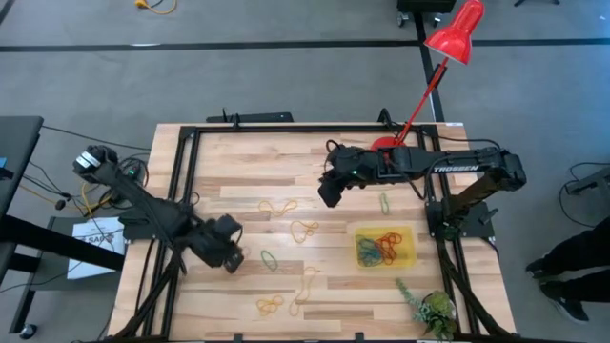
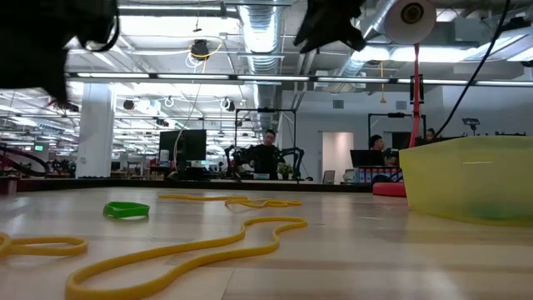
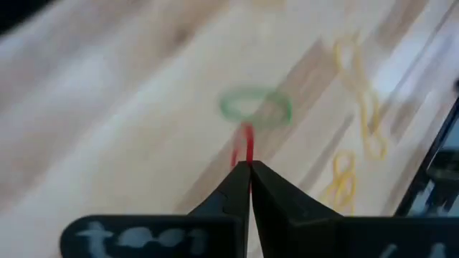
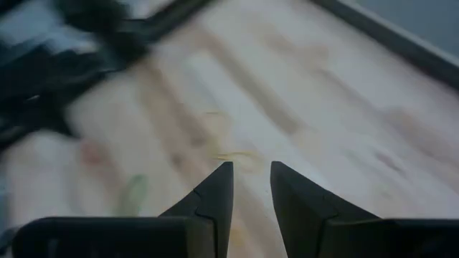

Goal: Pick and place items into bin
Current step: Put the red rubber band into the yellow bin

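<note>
My left gripper (image 1: 232,259) hovers over the table's near left part, shut on a red rubber band (image 3: 244,147). A green band (image 3: 256,106) lies flat on the wood just beyond its fingertips (image 1: 270,258). The yellow bin (image 1: 385,245) sits at the near right with several red, blue and orange bands inside. Yellow bands lie loose on the wood at the middle (image 1: 305,229) and near the front edge (image 1: 270,305). My right gripper (image 1: 329,193) hangs open above the table's middle, nothing between its fingers (image 4: 251,179). My left gripper pinches the red band's one end (image 3: 245,159) between the tips of its two fingers. The fingers come slanting down from the table's left. Two red strands reach out past the fingertips toward the green band; whether their far end touches the wood I cannot tell.
A red lamp (image 1: 456,33) leans over the far right, its round base (image 1: 386,145) on the table's far edge. A green plant sprig (image 1: 429,307) lies at the near right corner. Another green band (image 1: 384,202) lies just beyond the bin. Black frame rails (image 1: 186,171) border the wood.
</note>
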